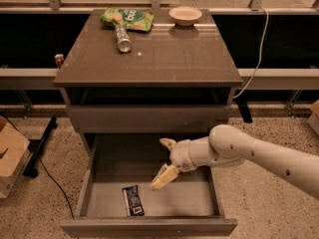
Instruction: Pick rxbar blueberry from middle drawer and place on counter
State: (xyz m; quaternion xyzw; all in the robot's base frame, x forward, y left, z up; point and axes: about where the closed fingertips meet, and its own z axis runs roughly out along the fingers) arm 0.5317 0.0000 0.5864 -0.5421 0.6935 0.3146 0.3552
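The rxbar blueberry is a dark flat bar with a white patch at its near end. It lies on the floor of the open middle drawer, near the front left. My gripper is open and empty over the drawer, a little right of and above the bar, with one pale finger pointing down toward it. The white arm reaches in from the right. The counter is the glossy grey-brown top of the cabinet, above.
On the counter's far end lie a green snack bag, a can on its side and a pale bowl. A closed drawer front sits above the open one. A cardboard box stands on the floor at left.
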